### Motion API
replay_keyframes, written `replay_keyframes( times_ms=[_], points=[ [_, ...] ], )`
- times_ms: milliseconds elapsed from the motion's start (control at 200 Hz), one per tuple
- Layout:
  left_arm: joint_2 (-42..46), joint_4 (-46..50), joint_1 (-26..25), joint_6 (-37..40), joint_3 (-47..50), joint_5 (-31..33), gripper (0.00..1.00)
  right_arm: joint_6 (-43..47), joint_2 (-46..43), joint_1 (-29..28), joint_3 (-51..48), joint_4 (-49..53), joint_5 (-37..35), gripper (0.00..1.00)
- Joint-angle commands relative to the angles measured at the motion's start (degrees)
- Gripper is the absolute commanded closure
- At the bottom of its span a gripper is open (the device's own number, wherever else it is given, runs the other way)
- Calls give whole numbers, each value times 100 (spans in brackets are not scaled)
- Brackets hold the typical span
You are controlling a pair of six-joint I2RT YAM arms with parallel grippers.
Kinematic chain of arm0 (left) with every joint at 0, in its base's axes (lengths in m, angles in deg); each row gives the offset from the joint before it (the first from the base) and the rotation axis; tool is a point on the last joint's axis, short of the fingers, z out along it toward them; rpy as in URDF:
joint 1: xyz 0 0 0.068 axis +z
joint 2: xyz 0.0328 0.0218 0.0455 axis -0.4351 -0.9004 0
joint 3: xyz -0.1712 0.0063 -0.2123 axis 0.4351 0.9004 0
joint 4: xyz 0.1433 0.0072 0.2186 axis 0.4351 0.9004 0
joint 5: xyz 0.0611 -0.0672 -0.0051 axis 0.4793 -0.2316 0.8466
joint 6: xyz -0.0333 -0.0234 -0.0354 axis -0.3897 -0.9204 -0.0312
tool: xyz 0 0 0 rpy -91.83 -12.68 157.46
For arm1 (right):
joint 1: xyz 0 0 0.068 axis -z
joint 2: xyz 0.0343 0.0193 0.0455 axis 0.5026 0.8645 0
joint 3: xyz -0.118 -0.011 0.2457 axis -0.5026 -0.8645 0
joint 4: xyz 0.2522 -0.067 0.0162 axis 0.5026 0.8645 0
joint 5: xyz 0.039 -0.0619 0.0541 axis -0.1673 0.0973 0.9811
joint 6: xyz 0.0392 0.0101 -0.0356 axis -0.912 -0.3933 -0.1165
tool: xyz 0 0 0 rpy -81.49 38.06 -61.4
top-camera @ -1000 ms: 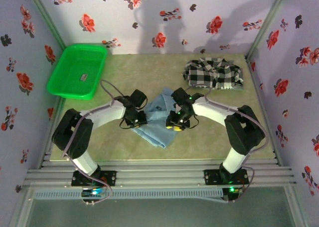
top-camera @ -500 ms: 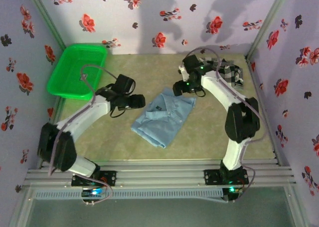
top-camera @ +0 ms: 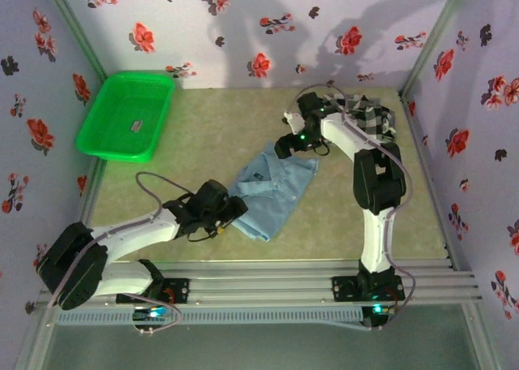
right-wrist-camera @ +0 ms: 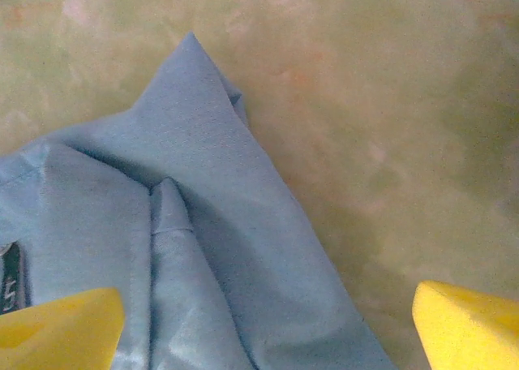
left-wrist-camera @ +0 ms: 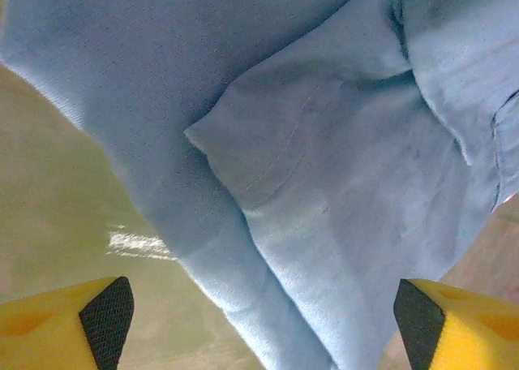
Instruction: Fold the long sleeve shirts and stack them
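I record a plain light blue shirt (top-camera: 274, 195) before my yellow fingers (left-wrist-camera: 49, 333), a black-and-white checked shirt (top-camera: 381, 122) beyond the right gripper (top-camera: 285, 148), and a green basket (top-camera: 97, 118).

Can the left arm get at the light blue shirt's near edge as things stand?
Likely yes: the left gripper hangs open right over the light blue shirt at its near edge, with nothing lying between them.

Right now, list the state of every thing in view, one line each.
light blue shirt, folded, lying flat, not gripped
checked shirt, folded in a loose bundle at the far right
green basket, upright at the far left, apart from both shirts
left gripper, open, over the light blue shirt's near edge
right gripper, open, over the light blue shirt's far corner
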Motion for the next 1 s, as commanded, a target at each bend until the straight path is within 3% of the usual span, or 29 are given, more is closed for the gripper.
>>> replay_keyframes(
  times_ms=[0, 160, 360, 610, 830, 895, 995],
  points=[
    [-103, -728, -31, -515, 252, 296, 13, 244, 122, 23, -11, -47, 46, 6],
    [-406, -802, 108, -380, 510, 262, 13, 279, 318, 45, 15, -60, 59, 1],
    [-658, -656, 772, 181, 487, -11, 14, 280, 388, 54, -272, -74, 298, 1],
    [-975, 227, 1672, 1517, -246, -392, 15, 200, 224, 63, -767, -104, 755, 1],
    [-1497, 700, 2007, 2343, -1005, -518, 17, 95, 22, 30, -1036, -39, 914, 1],
    [-1505, 642, 2084, 2362, -1050, -534, 17, 44, -32, -73, -1153, -43, 976, 6],
    [-1480, 589, 2165, 2397, -1075, -526, 17, -72, -50, -266, -1207, 14, 924, 26]
  ],
)
